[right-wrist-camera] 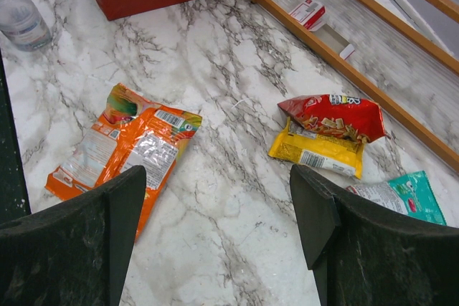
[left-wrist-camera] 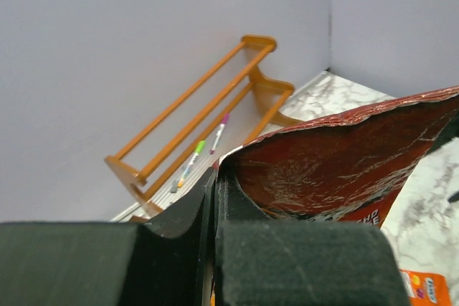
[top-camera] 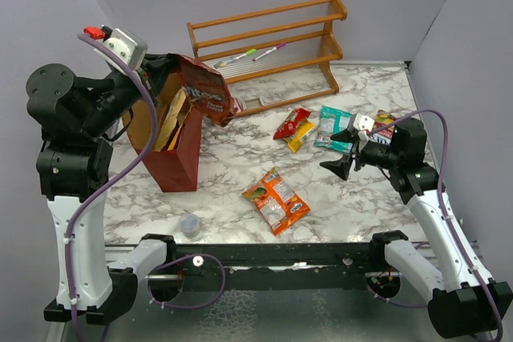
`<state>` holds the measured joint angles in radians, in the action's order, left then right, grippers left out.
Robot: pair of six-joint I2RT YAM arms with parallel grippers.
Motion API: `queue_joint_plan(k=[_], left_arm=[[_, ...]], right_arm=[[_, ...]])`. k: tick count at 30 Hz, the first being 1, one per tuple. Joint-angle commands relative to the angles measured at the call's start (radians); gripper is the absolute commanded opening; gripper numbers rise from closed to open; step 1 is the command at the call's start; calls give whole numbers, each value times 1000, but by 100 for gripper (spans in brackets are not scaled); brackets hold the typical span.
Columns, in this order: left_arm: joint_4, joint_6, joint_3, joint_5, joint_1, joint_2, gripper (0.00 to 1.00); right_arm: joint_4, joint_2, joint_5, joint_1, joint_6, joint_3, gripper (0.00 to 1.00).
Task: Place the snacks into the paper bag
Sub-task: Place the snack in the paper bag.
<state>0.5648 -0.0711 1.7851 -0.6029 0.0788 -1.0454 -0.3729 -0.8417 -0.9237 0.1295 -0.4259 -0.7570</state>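
The work surface is a white marble-patterned table (top-camera: pixel 232 158) with grey veining. The paper bag (top-camera: pixel 172 162) stands upright on its left side. A clear cup (top-camera: pixel 190 224) sits near the front edge, in front of the bag. An orange packet (top-camera: pixel 276 200) lies flat near the centre. Farther back and to the right, a red packet (top-camera: pixel 293 122) overlaps a yellow packet (top-camera: pixel 295 140), with a teal packet (top-camera: pixel 333 127) just beside them. A wooden rack (top-camera: pixel 272 38) stands along the far edge.

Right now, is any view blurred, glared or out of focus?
Top external: even light, sharp, soft shadows. Left wrist: near fingers soft, sheen on the held chip bag. Right wrist: wooden rack clear at upper right, orange packet sharp.
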Motion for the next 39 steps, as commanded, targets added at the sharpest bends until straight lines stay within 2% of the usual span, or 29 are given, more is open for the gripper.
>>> queue_joint_plan(k=[1,9,16,25,31,34,39], left_arm=[[41,-56,62,154,-14,15,0],[65,-208,77,378,-22,19,0],[7,-366,10,621,-21,29,0],[-68,-497,-106,794,-22,19,0],[-68,-532,-142,824,-22,-20,0],[-6,-534,-83,842,-22,-81,0],[216,-460,132,864,-22,-239,0]], right_arm=[[28,11,25,-2,-21,10,81],[26,11,24,-2,-27,15,81],[27,6,25,-2,-28,15,81],[25,5,26,-2,-32,18,81],[26,1,24,-2,-34,17,81],[26,-2,25,-2,-34,20,81],[26,-9,28,-2,-35,17,81]])
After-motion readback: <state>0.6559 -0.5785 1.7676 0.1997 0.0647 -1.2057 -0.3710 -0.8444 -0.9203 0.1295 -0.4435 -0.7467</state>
